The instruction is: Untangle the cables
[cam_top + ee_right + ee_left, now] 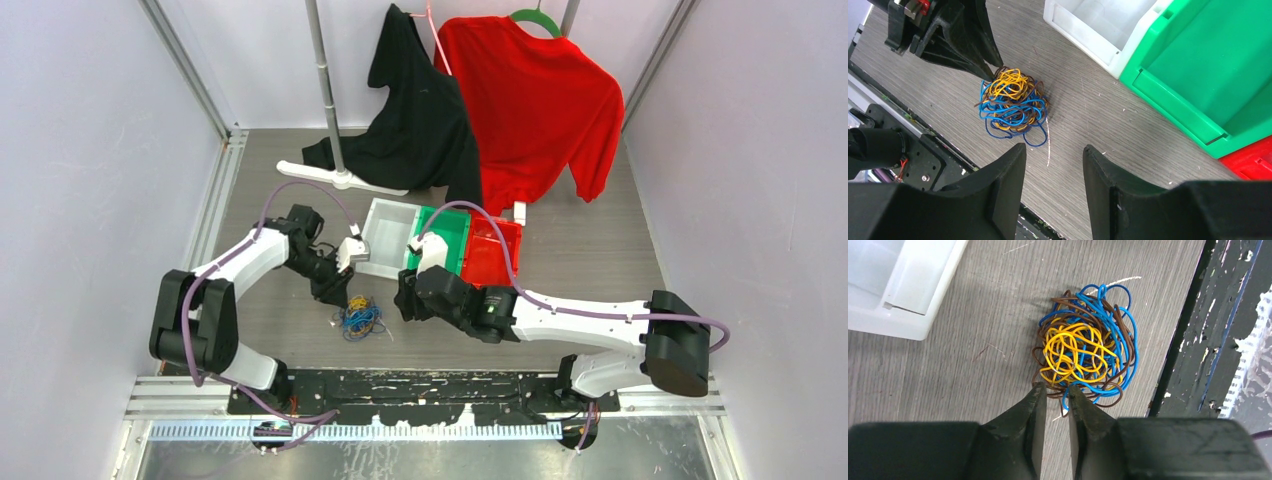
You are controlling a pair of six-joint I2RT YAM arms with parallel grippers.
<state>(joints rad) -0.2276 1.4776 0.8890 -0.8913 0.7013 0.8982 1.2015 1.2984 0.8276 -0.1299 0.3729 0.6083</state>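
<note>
The cables [360,318] are one fist-sized tangle of yellow-orange, blue and dark brown wires on the grey table, between the two grippers. In the left wrist view the tangle [1083,352] lies just beyond my left gripper [1055,389]. Its jaws stand a narrow gap apart, with the fingertips [1040,390] at the tangle's near edge and nothing clamped. A loose brown end lies in the gap. My right gripper [1054,147] is open and empty, a short way right of the tangle [1013,102]. From above, the left gripper [340,298] and right gripper [405,300] flank the tangle.
A white bin [385,235], a green bin [452,235] and a red bin [497,250] stand in a row behind the tangle. A black garment [415,110] and a red sweater [535,95] hang at the back beside a pole stand [330,120]. The black base rail [430,385] runs along the near edge.
</note>
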